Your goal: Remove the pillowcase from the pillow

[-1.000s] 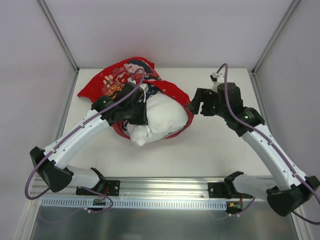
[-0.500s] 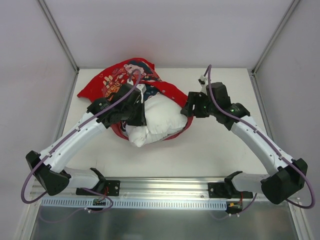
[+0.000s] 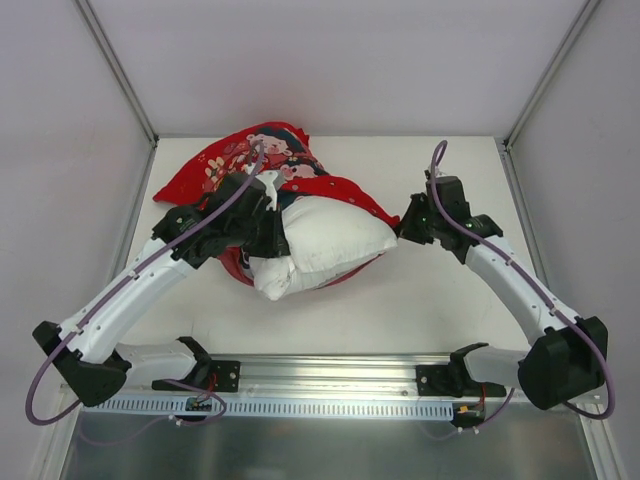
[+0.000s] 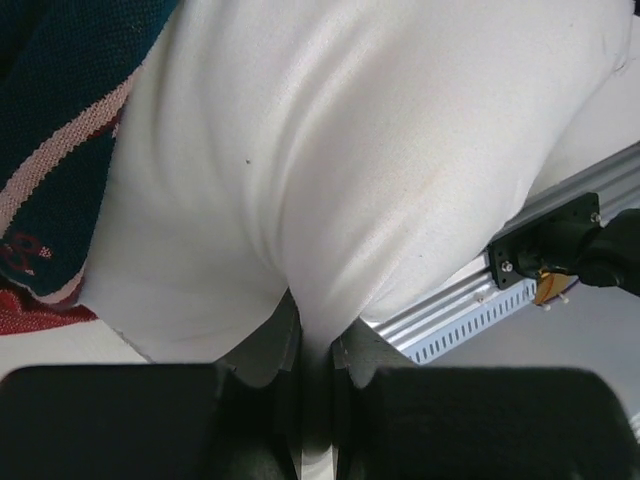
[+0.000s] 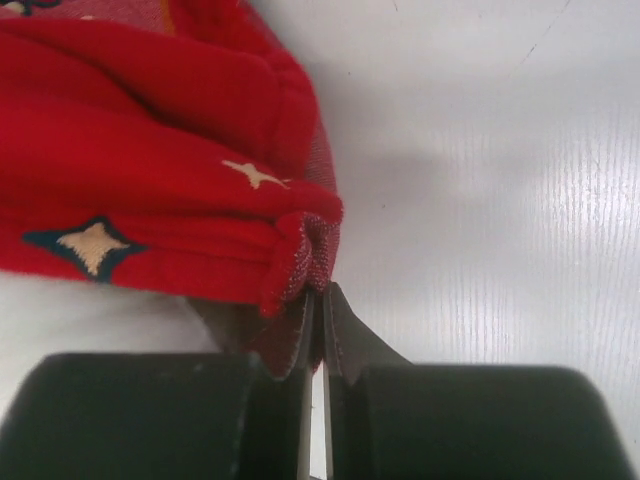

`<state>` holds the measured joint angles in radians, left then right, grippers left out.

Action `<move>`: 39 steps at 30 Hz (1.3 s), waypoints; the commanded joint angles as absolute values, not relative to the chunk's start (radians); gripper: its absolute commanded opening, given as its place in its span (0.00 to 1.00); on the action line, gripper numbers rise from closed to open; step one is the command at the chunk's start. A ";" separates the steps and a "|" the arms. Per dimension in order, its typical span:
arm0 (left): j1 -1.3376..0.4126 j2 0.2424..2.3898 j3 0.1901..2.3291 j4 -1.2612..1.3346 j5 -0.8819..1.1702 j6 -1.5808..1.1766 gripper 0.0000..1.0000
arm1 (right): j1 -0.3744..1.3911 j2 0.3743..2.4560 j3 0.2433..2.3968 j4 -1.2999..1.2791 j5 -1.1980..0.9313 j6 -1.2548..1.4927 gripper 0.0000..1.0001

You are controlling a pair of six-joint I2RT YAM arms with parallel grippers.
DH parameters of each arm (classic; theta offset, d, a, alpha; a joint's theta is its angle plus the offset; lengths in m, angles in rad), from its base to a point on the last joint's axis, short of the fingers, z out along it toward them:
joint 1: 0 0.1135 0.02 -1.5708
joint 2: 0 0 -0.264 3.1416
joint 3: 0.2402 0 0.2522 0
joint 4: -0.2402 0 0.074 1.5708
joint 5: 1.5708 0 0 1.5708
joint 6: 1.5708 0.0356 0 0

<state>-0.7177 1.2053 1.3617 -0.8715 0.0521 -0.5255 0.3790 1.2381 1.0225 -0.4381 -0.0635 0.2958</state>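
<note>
At frame centre the soft pillow is pinched by the closed left gripper, while the limp pillowcase, bunched upper left, is judged best held at its hem, now clamped by the right gripper.

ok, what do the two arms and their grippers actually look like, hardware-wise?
The white-and-black left arm and right arm match: white link shells, black joint housings, and a thin purple cable looping along each. Left gripper and right gripper have blocky black bodies with flat dark grey fingers.

White arms, black joints, purple cables
</note>
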 commanded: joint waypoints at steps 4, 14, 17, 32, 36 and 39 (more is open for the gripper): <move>-0.675 1.088 1.434 -0.825 0.153 -0.572 0.00 | 0.373 1.244 1.002 -0.394 0.029 0.311 0.01; -0.660 1.134 1.549 -0.805 0.201 -0.592 0.00 | 0.374 1.454 0.968 -0.073 -0.094 0.401 0.01; -0.660 1.146 1.581 -0.793 0.221 -0.603 0.00 | 0.361 1.632 1.176 -0.139 -0.095 0.356 0.01; -0.660 1.293 1.489 -0.635 0.267 -0.698 0.00 | 0.217 1.378 1.119 -0.426 -0.230 0.351 0.87; -0.663 1.363 1.488 -0.591 0.279 -0.695 0.00 | 0.071 1.122 1.012 -0.567 -0.221 0.281 0.91; -0.676 1.445 1.517 -0.563 0.285 -0.701 0.00 | 0.063 1.010 1.060 -0.673 -0.196 0.230 0.91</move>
<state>-0.6689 1.3930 1.4727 -0.7132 0.2790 -0.6628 0.0517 1.1236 1.0157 -0.5350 -0.1940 0.3088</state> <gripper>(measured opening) 0.068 0.912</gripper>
